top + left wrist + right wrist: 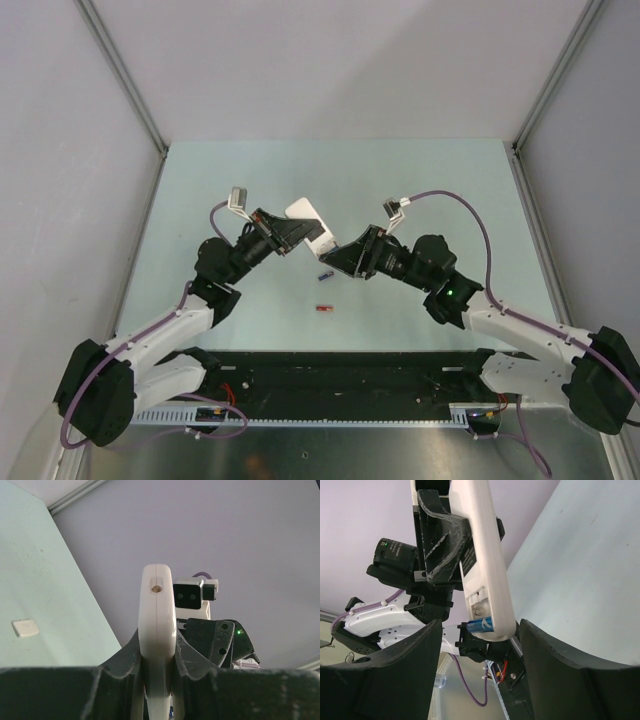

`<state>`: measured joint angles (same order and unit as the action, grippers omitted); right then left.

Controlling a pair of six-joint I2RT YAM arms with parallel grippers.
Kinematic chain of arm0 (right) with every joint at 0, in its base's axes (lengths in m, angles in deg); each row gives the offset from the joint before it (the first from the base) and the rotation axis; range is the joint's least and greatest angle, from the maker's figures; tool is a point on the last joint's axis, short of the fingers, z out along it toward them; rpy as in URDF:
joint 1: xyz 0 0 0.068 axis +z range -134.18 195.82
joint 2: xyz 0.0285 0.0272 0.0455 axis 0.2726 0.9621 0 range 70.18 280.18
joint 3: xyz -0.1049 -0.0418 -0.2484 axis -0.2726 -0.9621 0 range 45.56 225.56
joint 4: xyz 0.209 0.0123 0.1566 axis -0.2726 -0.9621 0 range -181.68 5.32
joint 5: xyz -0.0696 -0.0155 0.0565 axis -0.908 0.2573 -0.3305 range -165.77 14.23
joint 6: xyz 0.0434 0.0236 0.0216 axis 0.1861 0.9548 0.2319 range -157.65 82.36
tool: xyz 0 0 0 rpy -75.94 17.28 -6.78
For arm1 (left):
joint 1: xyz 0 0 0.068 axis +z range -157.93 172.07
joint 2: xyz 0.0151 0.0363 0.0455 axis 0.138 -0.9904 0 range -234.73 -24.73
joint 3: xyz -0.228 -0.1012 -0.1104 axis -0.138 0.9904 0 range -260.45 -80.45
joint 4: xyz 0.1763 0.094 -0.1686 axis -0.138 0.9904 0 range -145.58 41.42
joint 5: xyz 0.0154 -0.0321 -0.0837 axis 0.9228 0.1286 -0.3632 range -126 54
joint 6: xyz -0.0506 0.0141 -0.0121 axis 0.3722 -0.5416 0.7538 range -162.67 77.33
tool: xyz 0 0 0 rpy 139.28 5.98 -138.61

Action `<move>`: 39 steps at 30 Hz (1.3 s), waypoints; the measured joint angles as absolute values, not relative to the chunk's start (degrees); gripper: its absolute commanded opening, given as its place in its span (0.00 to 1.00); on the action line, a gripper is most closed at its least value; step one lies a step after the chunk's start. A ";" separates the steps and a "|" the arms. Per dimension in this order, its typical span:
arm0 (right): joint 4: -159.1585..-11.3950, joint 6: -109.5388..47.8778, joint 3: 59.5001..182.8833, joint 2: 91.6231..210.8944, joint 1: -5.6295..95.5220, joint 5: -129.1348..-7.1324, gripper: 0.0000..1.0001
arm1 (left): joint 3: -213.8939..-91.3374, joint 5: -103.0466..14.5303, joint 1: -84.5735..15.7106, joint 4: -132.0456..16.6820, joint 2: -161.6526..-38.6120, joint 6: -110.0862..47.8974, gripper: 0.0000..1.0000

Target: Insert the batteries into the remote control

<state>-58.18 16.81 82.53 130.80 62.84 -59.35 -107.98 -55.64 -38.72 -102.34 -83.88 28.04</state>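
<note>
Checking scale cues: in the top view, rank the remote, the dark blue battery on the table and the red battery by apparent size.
1. remote: clearly largest, though held off the table, so nearer the camera.
2-3. dark blue battery and red battery: look alike, not ranked.

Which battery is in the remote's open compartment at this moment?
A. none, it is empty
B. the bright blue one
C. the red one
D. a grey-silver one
B: the right wrist view shows the bright blue battery lying in the open bay of the remote control; the red battery lies on the table.
</note>
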 measured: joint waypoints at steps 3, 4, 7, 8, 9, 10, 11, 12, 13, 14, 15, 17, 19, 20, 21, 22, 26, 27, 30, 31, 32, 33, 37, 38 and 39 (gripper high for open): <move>-57.26 17.25 82.51 131.83 62.82 -59.09 0.63 | -107.98 -55.64 -38.74 -102.71 -83.88 28.18 0.00; -57.00 17.36 82.51 131.96 62.82 -58.98 0.63 | -107.95 -55.64 -38.74 -102.84 -83.86 28.33 0.00; -56.28 17.80 82.51 132.24 62.74 -58.87 0.61 | -107.93 -55.64 -38.78 -103.08 -83.86 28.46 0.00; -56.08 17.86 82.51 132.31 62.67 -58.85 0.60 | -107.89 -55.66 -38.80 -103.08 -83.86 28.48 0.00; -55.93 17.88 82.51 132.37 62.58 -58.85 0.60 | -107.84 -55.64 -38.83 -103.06 -83.86 28.50 0.00; -55.82 17.93 82.51 132.46 62.54 -58.85 0.59 | -107.78 -55.66 -38.85 -103.06 -83.86 28.50 0.00; -55.62 18.06 82.51 132.57 62.45 -58.85 0.58 | -107.71 -55.66 -38.85 -103.06 -83.86 28.50 0.00; -55.58 18.12 82.51 132.66 62.45 -58.87 0.57 | -107.67 -55.66 -38.87 -103.08 -83.86 28.50 0.00; -55.54 18.23 82.51 132.79 62.45 -58.87 0.56 | -107.60 -55.66 -38.89 -103.08 -83.86 28.52 0.00; -55.43 18.30 82.51 132.92 62.45 -58.87 0.55 | -107.54 -55.66 -38.94 -103.08 -83.86 28.55 0.00; -55.34 18.32 82.51 133.12 62.45 -58.87 0.54 | -107.52 -55.66 -38.94 -103.06 -83.86 28.57 0.00; -55.21 18.34 82.51 133.49 62.45 -58.87 0.53 | -107.52 -55.66 -38.96 -103.11 -83.86 28.85 0.00; -55.21 18.39 82.51 133.75 62.45 -58.82 0.53 | -107.52 -55.66 -38.96 -103.08 -83.86 28.94 0.00; -55.21 18.43 82.51 133.86 62.45 -58.78 0.53 | -107.52 -55.66 -38.96 -103.08 -83.86 28.94 0.00; -55.19 18.47 82.51 133.97 62.43 -58.74 0.53 | -107.52 -55.66 -38.96 -103.11 -83.86 28.96 0.00; -55.19 18.47 82.51 134.05 62.43 -58.74 0.53 | -107.52 -55.66 -38.98 -103.11 -83.86 28.96 0.00; -55.19 18.45 82.51 134.12 62.41 -58.72 0.49 | -107.52 -55.66 -39.05 -103.11 -83.86 29.01 0.00; -55.21 18.45 82.51 134.14 62.41 -58.69 0.47 | -107.52 -55.66 -39.05 -103.08 -83.86 29.05 0.00; -55.19 18.47 82.51 134.14 62.41 -58.50 0.42 | -107.52 -55.66 -39.05 -103.06 -83.86 29.14 0.00; -55.16 18.54 82.51 134.14 62.41 -58.45 0.41 | -107.49 -55.66 -39.05 -103.04 -83.86 29.12 0.00; -55.10 18.52 82.51 134.14 62.41 -58.39 0.40 | -107.49 -55.66 -39.05 -103.02 -83.86 29.09 0.00; -54.97 18.67 82.51 134.14 62.41 -58.32 0.38 | -107.47 -55.66 -39.07 -103.02 -83.86 29.09 0.00; -54.92 19.24 82.51 134.14 62.41 -58.28 0.35 | -107.45 -55.66 -39.07 -103.15 -83.84 29.22 0.00; -55.05 19.15 82.51 134.14 62.41 -58.28 0.34 | -107.45 -55.66 -39.07 -103.22 -83.84 29.36 0.00; -55.21 19.13 82.51 134.14 62.41 -58.28 0.33 | -107.45 -55.66 -39.07 -103.24 -83.79 29.36 0.00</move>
